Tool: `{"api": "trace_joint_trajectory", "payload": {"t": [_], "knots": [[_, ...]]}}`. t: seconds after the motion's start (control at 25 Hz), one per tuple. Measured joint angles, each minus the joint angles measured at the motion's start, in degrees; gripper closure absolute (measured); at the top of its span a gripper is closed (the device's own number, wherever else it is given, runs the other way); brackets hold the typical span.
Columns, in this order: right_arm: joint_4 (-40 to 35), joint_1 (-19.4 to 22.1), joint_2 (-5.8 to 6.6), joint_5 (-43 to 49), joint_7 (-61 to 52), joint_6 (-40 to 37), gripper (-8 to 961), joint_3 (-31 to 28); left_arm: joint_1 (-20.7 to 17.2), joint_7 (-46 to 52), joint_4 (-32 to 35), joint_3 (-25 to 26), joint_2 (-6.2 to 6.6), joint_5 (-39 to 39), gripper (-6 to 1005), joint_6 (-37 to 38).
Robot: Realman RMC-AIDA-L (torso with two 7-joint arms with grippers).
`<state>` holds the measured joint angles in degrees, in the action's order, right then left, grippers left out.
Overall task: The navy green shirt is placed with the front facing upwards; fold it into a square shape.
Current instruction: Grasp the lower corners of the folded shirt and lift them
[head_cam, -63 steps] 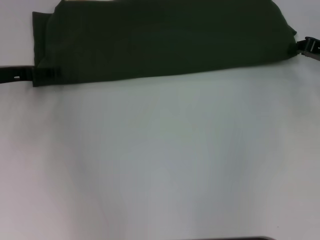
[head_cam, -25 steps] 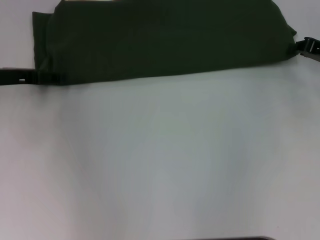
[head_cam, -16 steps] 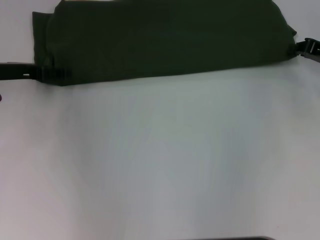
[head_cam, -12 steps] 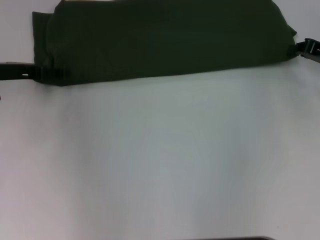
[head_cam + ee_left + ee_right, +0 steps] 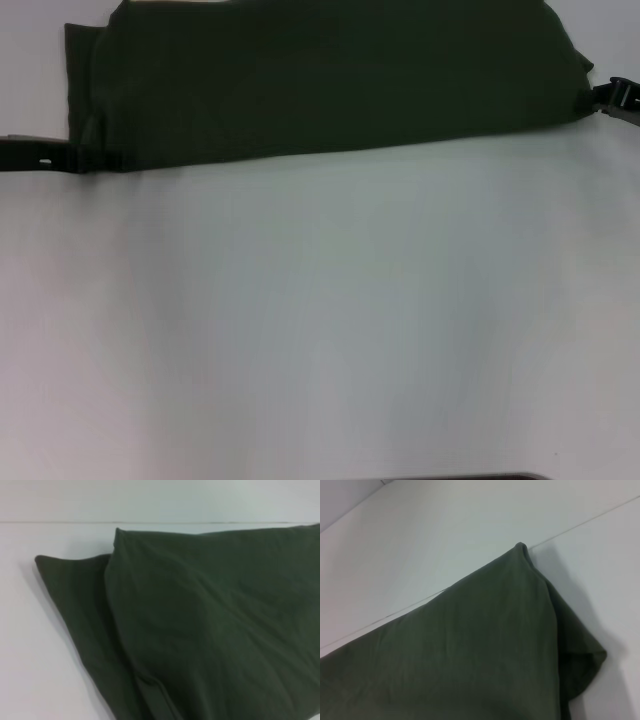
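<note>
The navy green shirt (image 5: 330, 80) lies folded as a wide dark band across the far side of the white table (image 5: 330, 320), plain cloth up, with no lettering showing. My left gripper (image 5: 92, 158) sits low at the band's near left corner, touching the cloth. At the band's right end is my right gripper (image 5: 603, 96), against the cloth edge. The left wrist view shows layered folds of the shirt (image 5: 210, 630) with a narrower layer sticking out beneath. A folded corner of the shirt (image 5: 470, 655) fills the right wrist view.
The white tabletop stretches bare from the shirt's near edge toward me. A thin dark strip (image 5: 470, 477) shows at the very bottom of the head view. A seam line (image 5: 580, 525) crosses the table surface beyond the shirt's corner.
My left gripper has slid a little back to the left along the shirt's near left corner, after nudging right earlier. The right gripper and the shirt's bulk have stayed put.
</note>
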<state>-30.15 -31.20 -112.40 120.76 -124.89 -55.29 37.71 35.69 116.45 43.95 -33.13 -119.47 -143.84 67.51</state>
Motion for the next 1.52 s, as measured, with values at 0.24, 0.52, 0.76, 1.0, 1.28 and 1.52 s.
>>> {"api": "trace_joint_trajectory", "payload": {"t": [0.24,0.52,0.76,1.0,1.28,1.52], "knots": [[0.00,0.00,0.08,0.00,0.00,-0.08,941,0.00,0.24,0.10,0.00,0.00,0.12,-0.80,97,0.43],[0.00,0.00,0.09,0.00,0.00,-0.09,941,-0.09,0.43,0.02,0.01,0.00,0.11,-0.93,98,-0.10],[0.00,0.00,0.09,0.00,0.00,-0.08,941,-0.09,0.43,0.12,0.09,0.00,0.03,-0.93,99,-0.72],[0.00,0.00,0.01,0.00,0.00,-0.07,942,-0.24,0.43,0.14,0.09,0.00,0.06,-0.92,339,-1.02],[0.00,-0.02,-0.01,0.00,0.00,-0.07,942,-0.43,0.28,0.16,0.09,0.00,0.04,-0.96,532,-1.67],[0.00,-0.19,0.00,0.00,0.06,-0.07,942,-0.44,0.35,0.22,0.09,0.00,0.03,-1.33,530,-2.37]]}}
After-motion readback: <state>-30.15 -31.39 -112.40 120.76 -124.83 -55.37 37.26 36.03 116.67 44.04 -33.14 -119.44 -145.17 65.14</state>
